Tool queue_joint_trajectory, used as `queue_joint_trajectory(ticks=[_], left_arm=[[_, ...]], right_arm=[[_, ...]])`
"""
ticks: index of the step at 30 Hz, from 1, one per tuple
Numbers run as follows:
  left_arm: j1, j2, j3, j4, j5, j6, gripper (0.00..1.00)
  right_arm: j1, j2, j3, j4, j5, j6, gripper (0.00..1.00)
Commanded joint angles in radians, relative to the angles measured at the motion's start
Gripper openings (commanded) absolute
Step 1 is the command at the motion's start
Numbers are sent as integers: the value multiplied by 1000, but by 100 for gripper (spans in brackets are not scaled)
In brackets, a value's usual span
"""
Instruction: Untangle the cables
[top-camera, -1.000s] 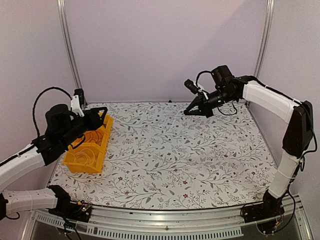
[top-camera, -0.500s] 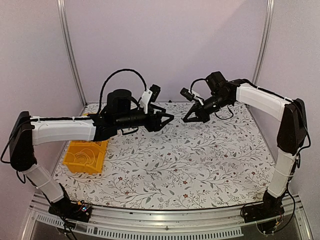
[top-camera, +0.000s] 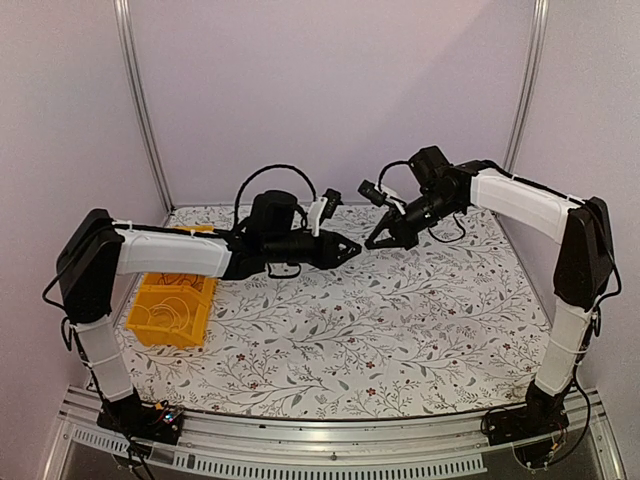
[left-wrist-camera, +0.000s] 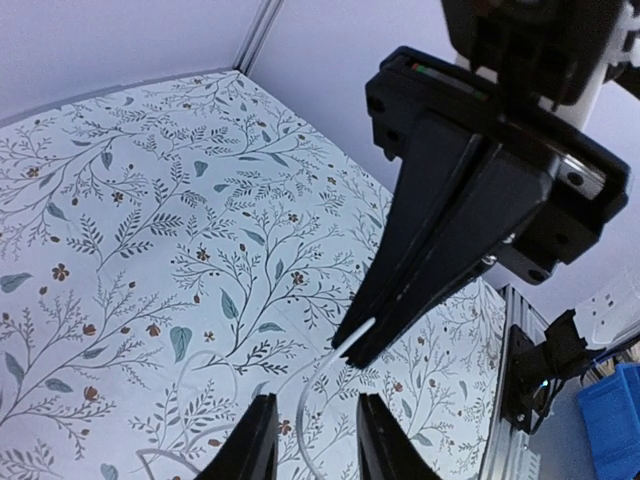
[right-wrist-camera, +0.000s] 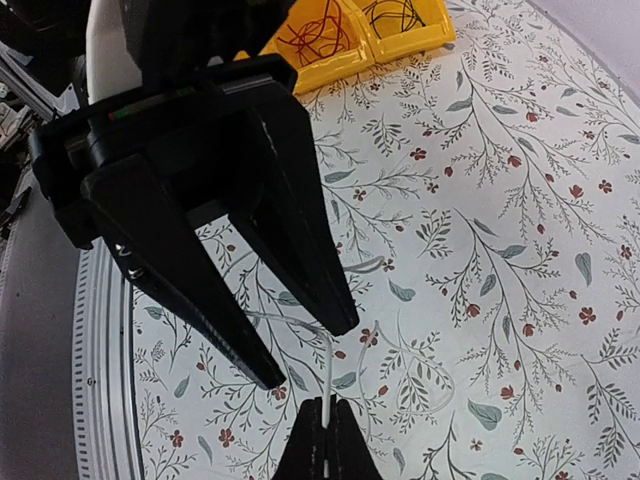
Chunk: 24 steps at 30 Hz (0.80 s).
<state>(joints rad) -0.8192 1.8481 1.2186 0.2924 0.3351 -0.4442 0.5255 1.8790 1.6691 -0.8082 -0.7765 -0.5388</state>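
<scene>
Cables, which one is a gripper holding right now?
The white cable, pinched by the right gripper; the red cables and black cables lie in the yellow bin.

Your light is bright and diffuse: beneath the left black two-finger claw (top-camera: 353, 250) the white floral tablecloth (top-camera: 400, 330) carries only faint shadow. Just ahead of the right claw (right-wrist-camera: 323, 408) the thin white cable (right-wrist-camera: 329, 365) nearly washes into it.

Both arms are stretched forward and bent inward, so the grippers meet almost tip to tip in mid-air. The left gripper (top-camera: 352, 250) points toward the right arm with its jaws apart. Just in front of it, the right gripper (top-camera: 374, 242) angles downward, its jaws pinched together on a thin white cable (right-wrist-camera: 329, 372).
</scene>
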Motion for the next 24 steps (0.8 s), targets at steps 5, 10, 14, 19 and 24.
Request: queue_joint_trajectory(ticks=[5, 10, 14, 19, 24], left_arm=[[37, 3, -14, 67, 106, -66, 7], [44, 4, -28, 79, 124, -79, 2], [50, 19, -17, 58, 130, -111, 33], [51, 39, -7, 66, 170, -119, 17], [54, 11, -31, 107, 180, -112, 0]], right_arm=[[9, -10, -16, 6, -9, -1, 0], [8, -12, -16, 9, -8, 2, 0], [8, -11, -11, 10, -8, 4, 0], [10, -8, -9, 10, -10, 4, 0], [10, -7, -14, 12, -9, 4, 1]])
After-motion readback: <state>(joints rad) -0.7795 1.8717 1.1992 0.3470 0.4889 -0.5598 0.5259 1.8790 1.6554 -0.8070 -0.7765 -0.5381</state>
